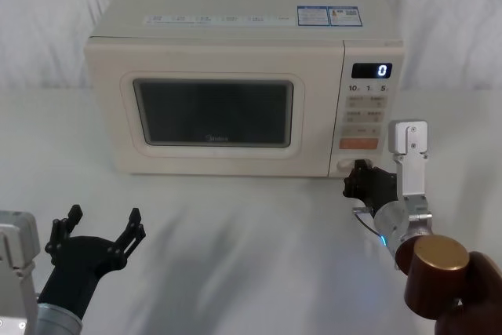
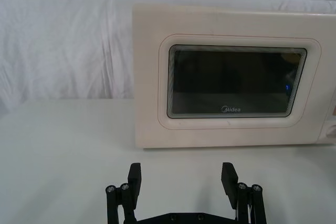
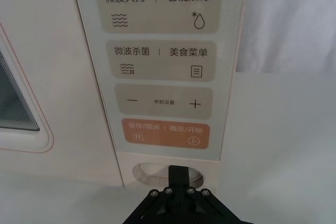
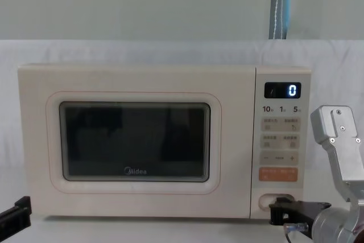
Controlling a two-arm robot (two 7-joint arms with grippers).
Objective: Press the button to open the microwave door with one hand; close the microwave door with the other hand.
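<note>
Neither step done: microwave door (image 1: 212, 111) sitting shut.
Right tool (image 3: 178, 174), closed, meeting button (image 3: 149, 170); left tool (image 2: 181, 182) waiting open over counter (image 2: 63, 156).

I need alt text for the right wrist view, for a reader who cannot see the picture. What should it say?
The right hand, fingers shut, has its tip on the button, the wide oval key at the bottom of the microwave's control panel. Just above it sit an orange key and beige keys with Chinese labels. An edge of the closed microwave door shows beside the panel.
</note>
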